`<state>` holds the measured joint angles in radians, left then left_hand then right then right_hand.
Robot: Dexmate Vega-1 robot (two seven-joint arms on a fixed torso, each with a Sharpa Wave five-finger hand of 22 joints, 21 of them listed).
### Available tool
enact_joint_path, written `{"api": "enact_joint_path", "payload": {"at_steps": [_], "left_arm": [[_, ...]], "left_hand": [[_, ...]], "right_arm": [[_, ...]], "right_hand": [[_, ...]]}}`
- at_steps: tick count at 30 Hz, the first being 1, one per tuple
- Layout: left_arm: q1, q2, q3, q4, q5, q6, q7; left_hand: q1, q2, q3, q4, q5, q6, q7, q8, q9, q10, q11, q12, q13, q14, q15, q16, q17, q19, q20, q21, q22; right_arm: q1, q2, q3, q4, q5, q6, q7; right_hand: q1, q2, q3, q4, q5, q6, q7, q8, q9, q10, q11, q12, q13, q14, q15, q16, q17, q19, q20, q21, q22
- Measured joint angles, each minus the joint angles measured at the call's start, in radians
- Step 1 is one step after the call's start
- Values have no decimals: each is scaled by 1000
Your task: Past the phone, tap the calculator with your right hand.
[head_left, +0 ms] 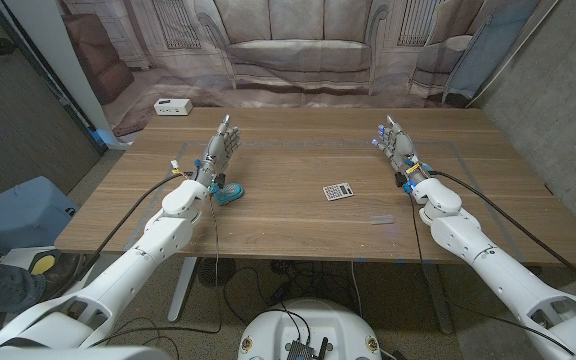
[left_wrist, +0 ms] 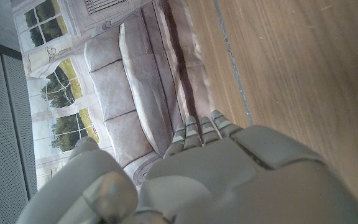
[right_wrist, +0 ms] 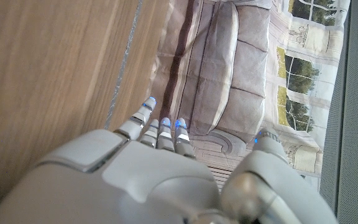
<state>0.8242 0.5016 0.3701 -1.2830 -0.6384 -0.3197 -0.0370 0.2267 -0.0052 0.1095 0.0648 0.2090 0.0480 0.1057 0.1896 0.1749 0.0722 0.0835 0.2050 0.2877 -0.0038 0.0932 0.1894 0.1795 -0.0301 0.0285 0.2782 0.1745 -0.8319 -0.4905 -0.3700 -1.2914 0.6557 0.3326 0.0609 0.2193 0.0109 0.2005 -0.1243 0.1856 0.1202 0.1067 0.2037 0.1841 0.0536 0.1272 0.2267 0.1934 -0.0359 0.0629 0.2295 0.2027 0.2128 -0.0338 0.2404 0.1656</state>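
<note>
On the wooden tabletop, a white rectangular power strip lies at the far left corner. The left hand stands with fingers apart, holding nothing, and a small teal object lies by its wrist. The small grey rectangular calculator lies near the tabletop's middle. The right hand stands towards the right edge, well apart from the calculator, fingers spread and empty.

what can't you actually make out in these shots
- Calculator: head view, too small to read keys or display.
- Teal object: head view, partly behind the left arm; what it is stays unclear.
- Flat pale object on the table: head view, too faint to identify.
- Left robot hand and right robot hand: wrist views show only their palms, hiding the backs.
</note>
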Motion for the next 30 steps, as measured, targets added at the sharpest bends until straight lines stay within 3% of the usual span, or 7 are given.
{"api": "enact_joint_path", "payload": {"at_steps": [18,30], "left_arm": [[33,42,-25,-71,16,-23,15],[45,62,-36,-95,34,-42,30]], "left_hand": [[5,5,3,-3,0,28,8,7,0,25,11,10,-18,29,7,7,-3,9,9,0,0],[5,5,5,-5,0,40,7,8,0,39,11,10,-28,43,7,7,-3,14,14,-6,0]], "right_arm": [[-7,14,1,-4,-23,97,17],[-60,-24,14,-91,-60,125,-12]], "right_hand": [[5,5,0,0,0,30,-12,6,0,20,2,0,0,22,-1,8,0,27,5,0,0],[9,1,4,-4,0,82,-21,15,0,84,-13,18,0,63,-16,11,-1,66,2,0,5]]}}
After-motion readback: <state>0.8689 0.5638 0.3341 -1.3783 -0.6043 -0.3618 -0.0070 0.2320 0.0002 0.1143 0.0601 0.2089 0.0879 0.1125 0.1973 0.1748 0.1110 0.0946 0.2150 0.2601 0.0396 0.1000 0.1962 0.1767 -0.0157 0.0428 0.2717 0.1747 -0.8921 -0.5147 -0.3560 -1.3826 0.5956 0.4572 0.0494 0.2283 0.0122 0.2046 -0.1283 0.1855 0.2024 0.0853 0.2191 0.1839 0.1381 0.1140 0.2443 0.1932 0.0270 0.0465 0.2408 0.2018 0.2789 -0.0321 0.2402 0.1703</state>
